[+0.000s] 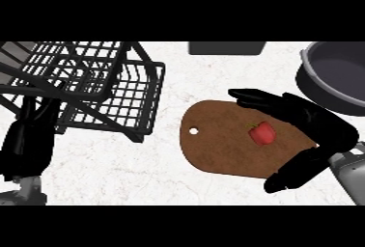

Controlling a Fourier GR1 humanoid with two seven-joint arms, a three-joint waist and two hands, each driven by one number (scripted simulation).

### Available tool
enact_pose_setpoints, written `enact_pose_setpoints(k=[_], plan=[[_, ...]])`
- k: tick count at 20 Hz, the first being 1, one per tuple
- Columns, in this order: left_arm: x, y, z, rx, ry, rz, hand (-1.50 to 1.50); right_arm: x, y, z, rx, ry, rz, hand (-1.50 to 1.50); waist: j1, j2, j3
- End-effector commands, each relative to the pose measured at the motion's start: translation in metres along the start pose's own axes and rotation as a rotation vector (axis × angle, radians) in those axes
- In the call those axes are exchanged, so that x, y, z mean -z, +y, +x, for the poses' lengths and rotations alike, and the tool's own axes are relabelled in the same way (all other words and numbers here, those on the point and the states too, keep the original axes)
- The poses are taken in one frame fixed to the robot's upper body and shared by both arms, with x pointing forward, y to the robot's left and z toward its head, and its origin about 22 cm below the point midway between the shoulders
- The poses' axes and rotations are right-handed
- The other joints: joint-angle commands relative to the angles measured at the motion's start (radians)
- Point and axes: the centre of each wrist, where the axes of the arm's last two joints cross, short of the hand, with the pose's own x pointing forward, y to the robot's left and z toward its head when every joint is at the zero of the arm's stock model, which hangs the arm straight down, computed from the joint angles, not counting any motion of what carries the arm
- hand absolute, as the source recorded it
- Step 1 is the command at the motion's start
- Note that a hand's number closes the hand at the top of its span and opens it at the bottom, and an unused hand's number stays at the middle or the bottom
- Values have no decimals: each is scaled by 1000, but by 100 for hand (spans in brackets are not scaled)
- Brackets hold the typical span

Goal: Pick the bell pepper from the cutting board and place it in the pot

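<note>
Your counter (128, 169) is a white top with faint marbling, and it fills the whole head view. The brown cutting board (214, 144) lies flat near the middle, with a small hanging hole (194, 130) at its nine o'clock edge. The red bell pepper (261, 132) lies on the board, toward its three o'clock side, stem end pointing to about eleven. Your right hand (324, 128) comes in from four o'clock on its grey forearm (349, 173) and is spread wide around the pepper. The fingers (257, 99) stretch out past the pepper at twelve o'clock and the thumb (288, 177) sits below it at five. The pepper lies in the gap between them, and bare board shows on each side of it. The grey pot (308, 79) stands at two o'clock from the board, off the wood and partly cut off by the view's edge. A black wire rack (107, 91) takes up the ten o'clock corner, and a dark flat block (227, 48) sits at twelve. Your left hand (27, 144) shows at eight o'clock, merging with the rack; you cannot tell whether it is spread or closed.
</note>
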Motion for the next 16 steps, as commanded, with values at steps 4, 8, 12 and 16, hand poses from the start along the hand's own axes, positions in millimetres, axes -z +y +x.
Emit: enact_pose_setpoints(k=[4, 8, 12, 16], plan=[[-12, -16, -17, 79, 226, -138, 0, -31, -60, 26, -264, -107, 174, -150, -51, 14, 1], [-8, -18, -9, 82, 219, -151, 0, -37, -85, 40, -442, -24, 276, -150, -40, 14, -2], [-9, -32, -13, 90, 222, -159, 0, -37, -91, 60, -549, 55, 399, -150, -42, 8, -4], [-12, -37, -16, 83, 242, -158, 0, -36, -88, 70, -633, 179, 475, -150, -26, 6, -5]])
